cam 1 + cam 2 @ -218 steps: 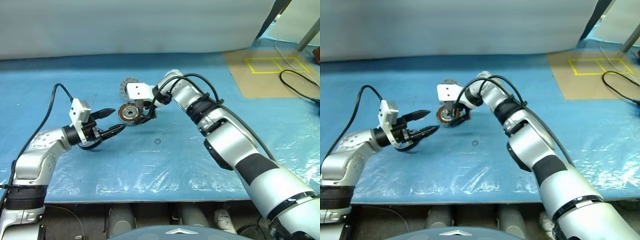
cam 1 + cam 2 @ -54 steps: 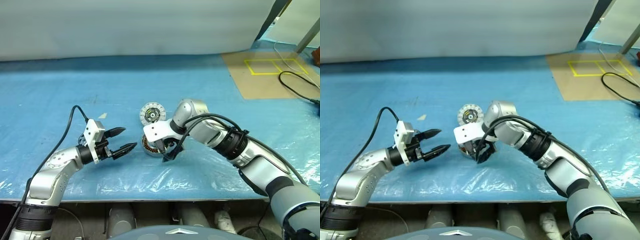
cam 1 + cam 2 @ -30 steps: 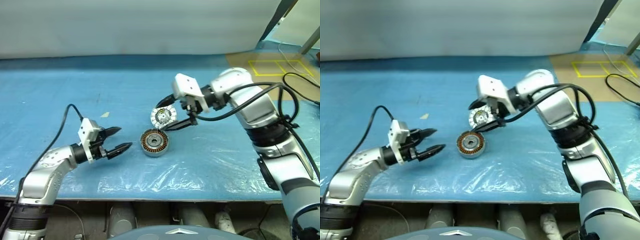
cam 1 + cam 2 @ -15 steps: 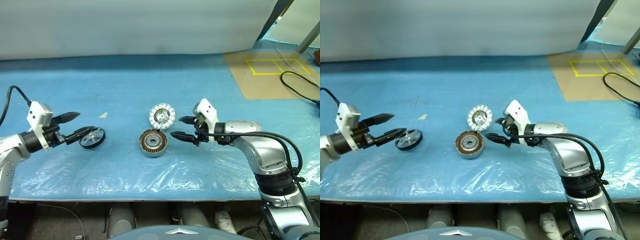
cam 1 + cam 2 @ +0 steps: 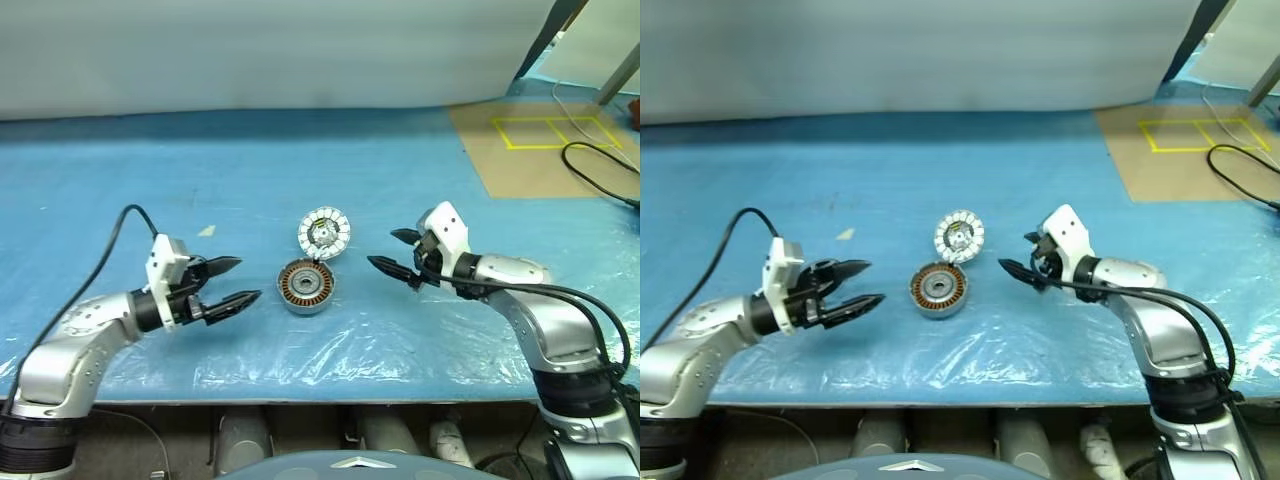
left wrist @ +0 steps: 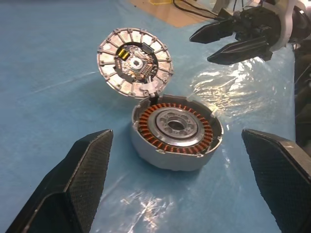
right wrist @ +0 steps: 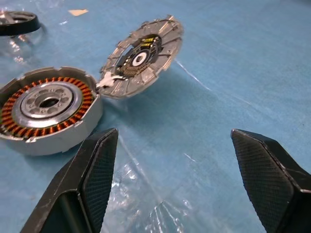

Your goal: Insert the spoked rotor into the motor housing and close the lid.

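Left gripper fingers spread wide, holding nothing, tips just left of the round silver-grey motor housing with copper-brown windings; right gripper fingers also wide apart, empty, just right of the housing; neither touches it. Round silver lid with segmented pale rim and dark centre tilted open behind the housing, its lower edge meeting the housing rim. Thin black spoked rotor ring lies beyond the housing in the right wrist view, cut off by the frame edge, spokes hard to make out.
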`<move>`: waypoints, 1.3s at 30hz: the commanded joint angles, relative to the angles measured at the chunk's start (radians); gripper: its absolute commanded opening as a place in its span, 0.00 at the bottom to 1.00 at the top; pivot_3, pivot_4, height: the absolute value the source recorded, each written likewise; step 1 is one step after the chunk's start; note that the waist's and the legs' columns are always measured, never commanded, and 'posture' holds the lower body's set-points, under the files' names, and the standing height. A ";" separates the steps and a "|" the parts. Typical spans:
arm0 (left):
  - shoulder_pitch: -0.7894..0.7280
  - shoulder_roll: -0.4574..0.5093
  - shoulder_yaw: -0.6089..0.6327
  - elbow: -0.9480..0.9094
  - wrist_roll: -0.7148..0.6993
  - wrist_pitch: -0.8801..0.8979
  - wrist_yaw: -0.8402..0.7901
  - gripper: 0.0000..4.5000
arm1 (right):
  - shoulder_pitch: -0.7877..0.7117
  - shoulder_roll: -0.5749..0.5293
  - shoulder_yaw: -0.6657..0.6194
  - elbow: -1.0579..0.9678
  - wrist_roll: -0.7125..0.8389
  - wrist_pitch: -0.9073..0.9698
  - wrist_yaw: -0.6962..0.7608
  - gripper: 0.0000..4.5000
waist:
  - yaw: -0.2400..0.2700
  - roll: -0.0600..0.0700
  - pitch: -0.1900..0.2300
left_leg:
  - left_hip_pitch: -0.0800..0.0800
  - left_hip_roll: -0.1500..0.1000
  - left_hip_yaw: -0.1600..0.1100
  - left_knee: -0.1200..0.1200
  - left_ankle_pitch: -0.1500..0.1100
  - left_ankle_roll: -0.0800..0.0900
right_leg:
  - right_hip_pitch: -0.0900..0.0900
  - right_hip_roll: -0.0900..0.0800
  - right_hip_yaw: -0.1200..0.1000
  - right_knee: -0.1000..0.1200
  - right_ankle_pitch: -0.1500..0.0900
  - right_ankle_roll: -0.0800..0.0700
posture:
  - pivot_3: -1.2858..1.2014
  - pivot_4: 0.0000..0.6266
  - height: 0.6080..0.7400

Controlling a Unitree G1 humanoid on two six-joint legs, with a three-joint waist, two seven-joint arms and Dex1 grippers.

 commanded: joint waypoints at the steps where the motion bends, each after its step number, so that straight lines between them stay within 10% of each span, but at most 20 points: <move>1: 0.008 -0.027 -0.034 -0.043 0.009 -0.020 0.022 1.00 | 0.063 -0.054 -0.016 -0.028 -0.034 -0.075 -0.009 0.86 | 0.003 0.000 0.000 | 0.000 0.000 0.000 0.000 0.000 0.000 | 0.001 0.000 0.000 -0.001 0.000 0.000 | 0.52 0.24 1.00; 39: 0.148 -0.077 -0.086 -0.176 -0.016 -0.010 0.141 1.00 | 0.489 -0.113 -0.153 -0.155 0.061 -0.237 0.011 0.86 | 0.002 0.000 0.000 | 0.000 -0.001 0.000 -0.003 -0.002 0.004 | 0.006 0.000 0.000 -0.009 -0.004 0.011 | 0.52 0.24 1.00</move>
